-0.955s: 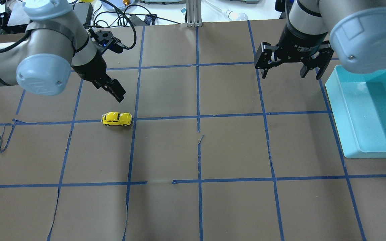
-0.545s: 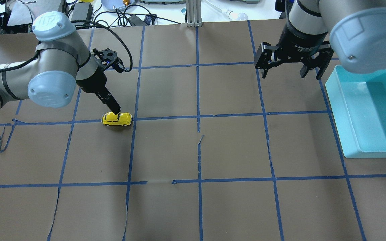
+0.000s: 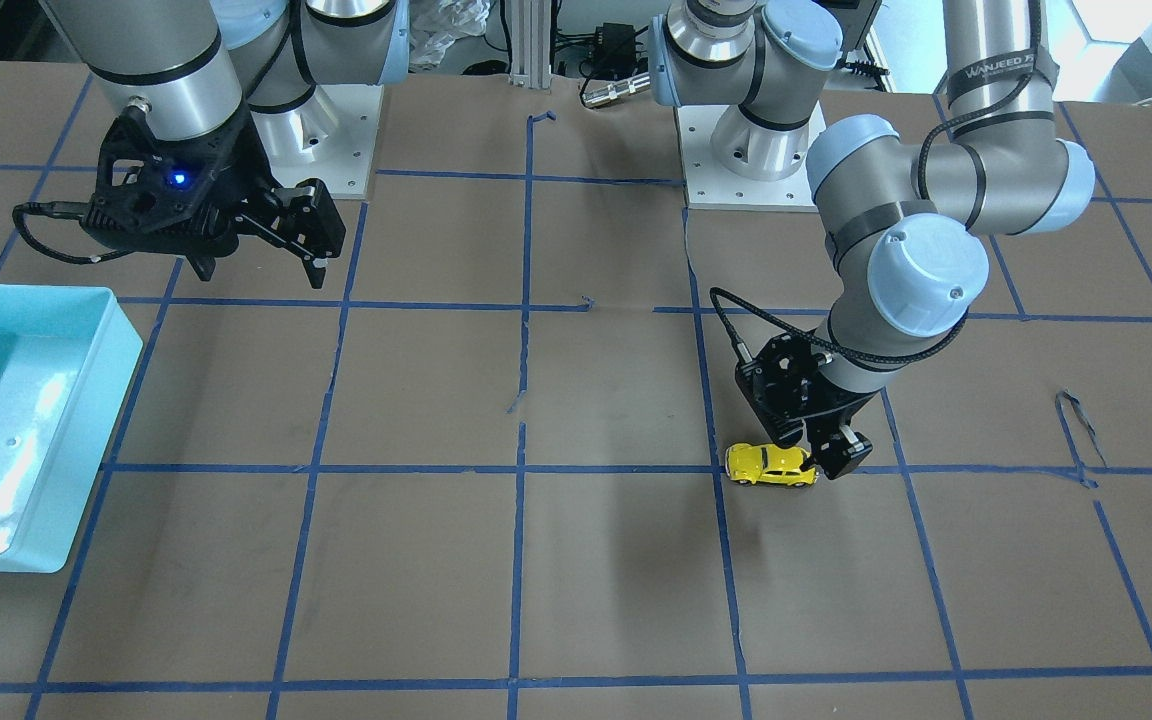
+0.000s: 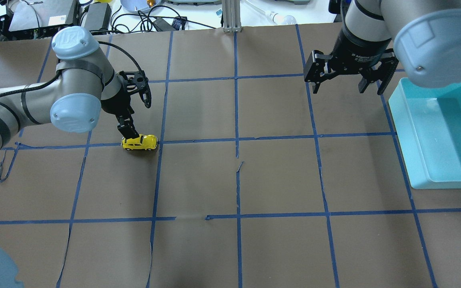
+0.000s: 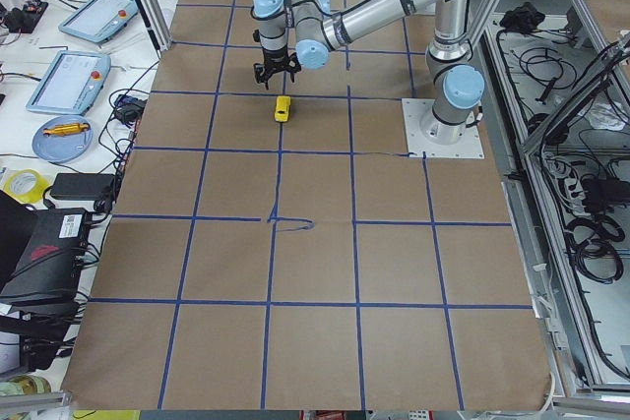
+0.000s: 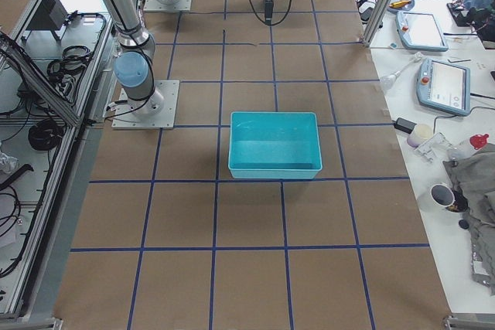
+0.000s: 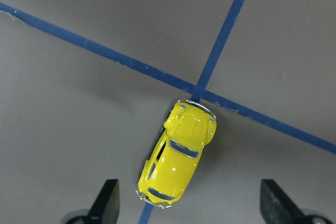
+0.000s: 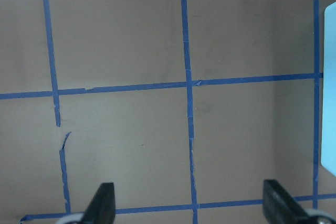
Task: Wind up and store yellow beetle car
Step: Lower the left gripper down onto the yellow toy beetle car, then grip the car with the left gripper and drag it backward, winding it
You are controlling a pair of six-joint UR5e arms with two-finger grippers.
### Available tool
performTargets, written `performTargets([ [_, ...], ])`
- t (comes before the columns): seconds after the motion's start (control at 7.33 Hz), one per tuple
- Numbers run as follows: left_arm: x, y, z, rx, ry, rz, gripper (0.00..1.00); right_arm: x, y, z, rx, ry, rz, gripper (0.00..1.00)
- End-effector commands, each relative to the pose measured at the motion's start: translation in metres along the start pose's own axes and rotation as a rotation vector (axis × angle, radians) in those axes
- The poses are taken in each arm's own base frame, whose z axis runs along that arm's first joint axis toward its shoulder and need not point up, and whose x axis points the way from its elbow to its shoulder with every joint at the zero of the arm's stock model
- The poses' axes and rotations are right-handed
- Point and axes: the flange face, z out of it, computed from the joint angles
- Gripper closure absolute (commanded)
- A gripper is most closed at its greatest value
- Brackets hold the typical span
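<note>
The yellow beetle car stands on its wheels on the brown table, on a blue tape line left of centre. It also shows in the front-facing view and the exterior left view. My left gripper hangs just over the car's left end, pointing down. In the left wrist view the left gripper is open, and the car lies lengthwise between and ahead of the fingers, untouched. My right gripper is open and empty, high at the far right.
A light blue bin stands at the table's right edge, below and to the right of the right gripper; it also shows in the front-facing view and the exterior right view. Blue tape lines grid the table. Cables and devices lie beyond the far edge.
My left arm has swung in and come down, bringing the open gripper from behind the car to just over its left end. The car and the right arm have not moved.
</note>
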Motion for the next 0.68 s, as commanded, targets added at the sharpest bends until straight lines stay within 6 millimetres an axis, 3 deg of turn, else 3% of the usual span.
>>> performTargets([
  [0.0, -0.005, -0.001, 0.021, -0.005, 0.011, 0.138, 0.12, -0.001, 0.0, 0.0, 0.0, 0.0, -0.001, 0.0],
  [0.27, -0.01, -0.001, 0.033, -0.004, 0.029, 0.324, 0.13, -0.001, 0.0, 0.0, 0.0, 0.0, 0.0, 0.0],
  [0.55, -0.004, 0.0, 0.048, -0.003, 0.061, 0.357, 0.13, -0.001, 0.0, 0.0, 0.0, 0.0, 0.0, 0.0],
])
